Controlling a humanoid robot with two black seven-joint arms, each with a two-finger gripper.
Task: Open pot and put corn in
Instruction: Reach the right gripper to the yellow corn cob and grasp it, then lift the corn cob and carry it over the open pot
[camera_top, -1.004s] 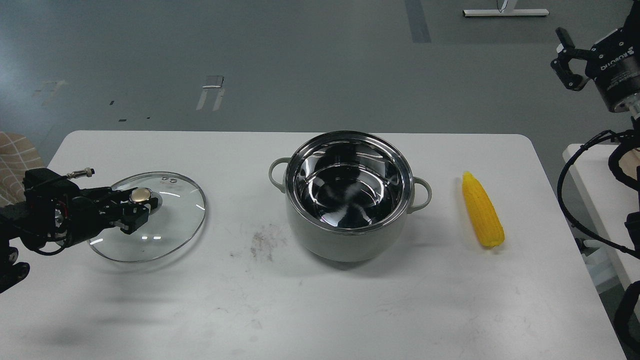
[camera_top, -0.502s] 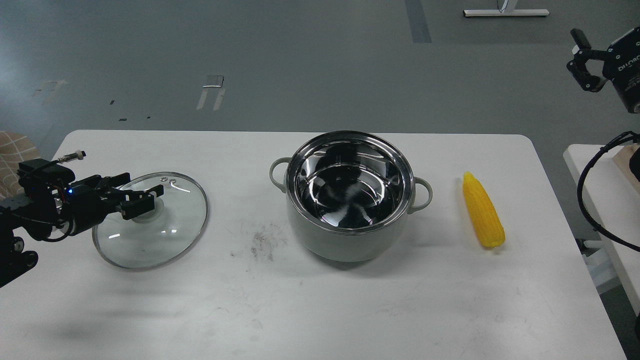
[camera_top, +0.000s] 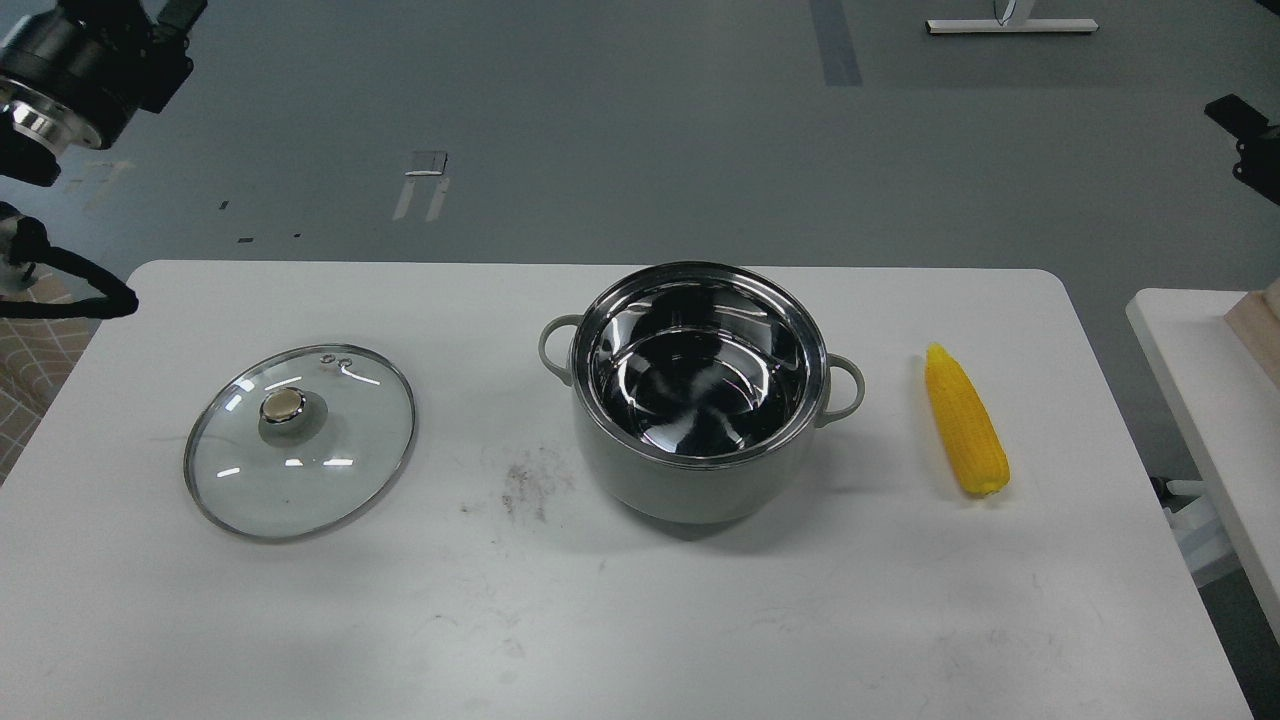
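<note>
The pale grey-green pot (camera_top: 692, 492) stands open at the middle of the white table (camera_top: 620, 630), its shiny steel inside empty. The yellow corn cob (camera_top: 965, 420) lies on the table right of the pot, tip pointing away from me. The glass lid (camera_top: 300, 470) with its brass knob (camera_top: 283, 405) lies flat on the table, left of the pot. My left gripper (camera_top: 170, 15) is high at the top left corner, largely cut off by the edge. Only a dark bit of my right gripper (camera_top: 1245, 135) shows at the right edge, far above the corn.
A second white table (camera_top: 1200, 390) stands off to the right, with a gap between. A dark smudge (camera_top: 525, 485) marks the table between lid and pot. A black cable (camera_top: 70, 290) hangs at the left edge.
My left gripper has let go of the lid's knob and risen up to the top left corner. The lid now rests flat. My right gripper has drawn further right, nearly out of view.
</note>
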